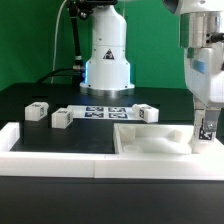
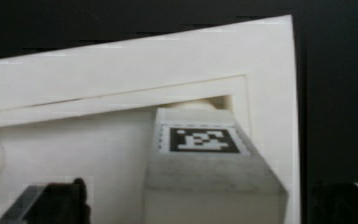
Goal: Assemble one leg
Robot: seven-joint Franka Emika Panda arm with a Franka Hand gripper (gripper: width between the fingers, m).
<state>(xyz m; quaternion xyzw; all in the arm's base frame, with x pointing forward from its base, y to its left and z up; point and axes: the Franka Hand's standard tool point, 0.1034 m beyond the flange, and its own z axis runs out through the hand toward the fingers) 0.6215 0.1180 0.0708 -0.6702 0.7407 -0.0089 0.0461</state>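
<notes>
Both views are soft and low-resolution; white parts glare brightly against the dark table (image 1: 60,140).

— What sort of place?
— A robotics lab, by every sign: a green backdrop (image 1: 30,40) hung at the far side, a black table (image 1: 60,140) kept bare like a test bench.
— And the rig?
— A white robot base (image 1: 107,60) bolted at the far edge, cables (image 1: 72,45) trailing on the exterior view's left.
— Anything else?
— The marker board (image 1: 106,111) lying flat near the base, black-and-white tags on small white blocks (image 1: 60,118), a white rail (image 1: 50,165) fencing the near side.
</notes>
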